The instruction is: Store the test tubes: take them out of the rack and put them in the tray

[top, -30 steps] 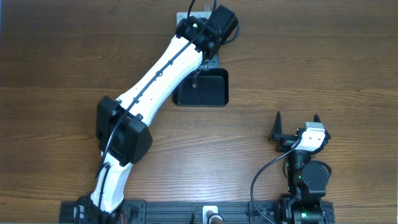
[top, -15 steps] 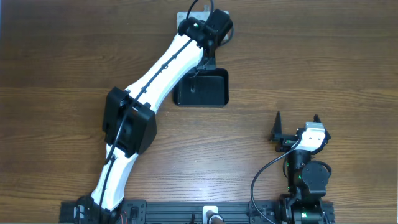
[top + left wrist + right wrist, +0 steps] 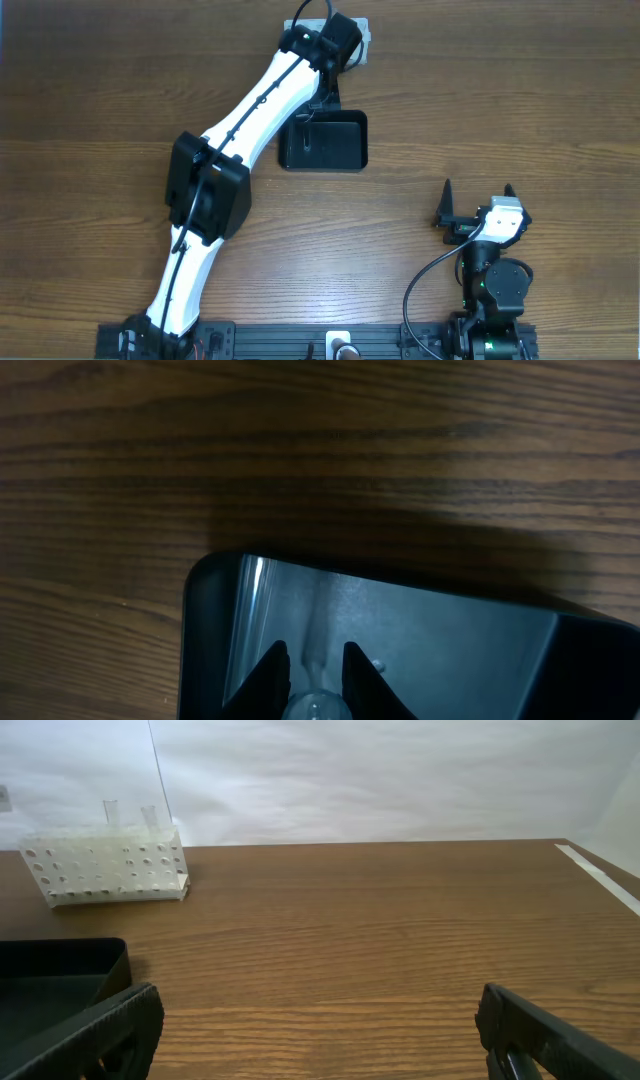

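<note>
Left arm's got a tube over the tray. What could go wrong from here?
1. The left gripper holds the test tube close to the tray wall. Released there, it may tip against the rim and roll onto the table.
2. The rack holds two more tubes standing upright. The left arm's wrist sits above it in the top view and might snag them on the next pick.

Left gripper (image 3: 315, 652) is pinching a clear test tube (image 3: 315, 705) between its fingertips and hanging over the black tray (image 3: 205, 622), close to one corner. Tray is sitting on the wooden table (image 3: 300, 450), throwing a shadow past its rim.
</note>
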